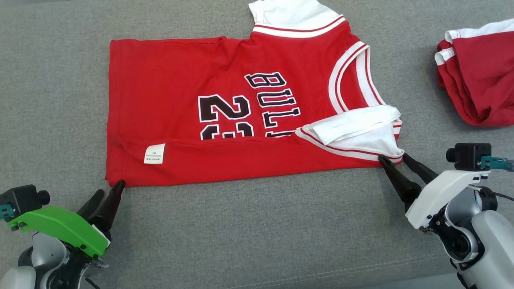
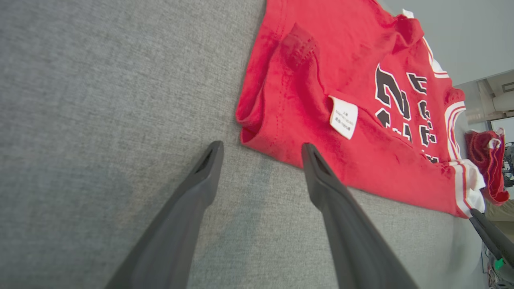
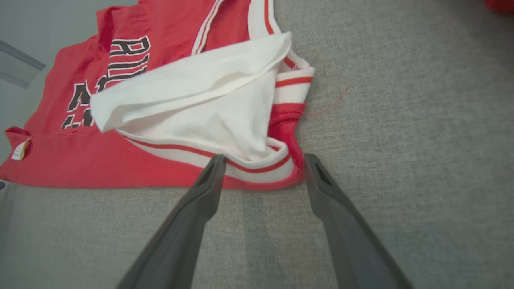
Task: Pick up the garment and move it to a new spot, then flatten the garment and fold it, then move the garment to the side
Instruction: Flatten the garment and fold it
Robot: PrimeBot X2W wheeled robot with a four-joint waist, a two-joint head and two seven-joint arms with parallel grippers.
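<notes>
Start at the near-left of the grey upholstered surface (image 1: 249, 233): find the left gripper (image 1: 109, 188), jaws spread and holding nothing, 1 fingertip right at the near-left corner of the red jersey (image 1: 180, 120). Look to the near-right for the right gripper (image 1: 394, 157), likewise spread and empty, straddling the jersey's near-right corner where the striped trim (image 3: 257, 170) curls.

Judge the risks from there. Could pinch just the top layer of the doubled near edge, letting the fold fall open on lifting. Could close unevenly on the 2 corners and skew the cloth. Might also shake loose the white flap (image 1: 353, 124) lying unsecured above the right corner. Expect drag too, given limp fabric on a coarse weave.

Moving farther in, note the jersey lying flat across the middle of the surface, hem toward the left edge, neck toward the right, near long side turned up in a strip that bears a small white label (image 1: 154, 153) and cuts off the black, white-outlined numerals. Reads as soft, thin knit with faint creases, and ribbed red-and-white bands at armhole and neck.

Beyond, by the far-right corner, spot a second red garment (image 1: 478, 80), bunched in loose folds, well apart but possibly in the way of a sideways move.
</notes>
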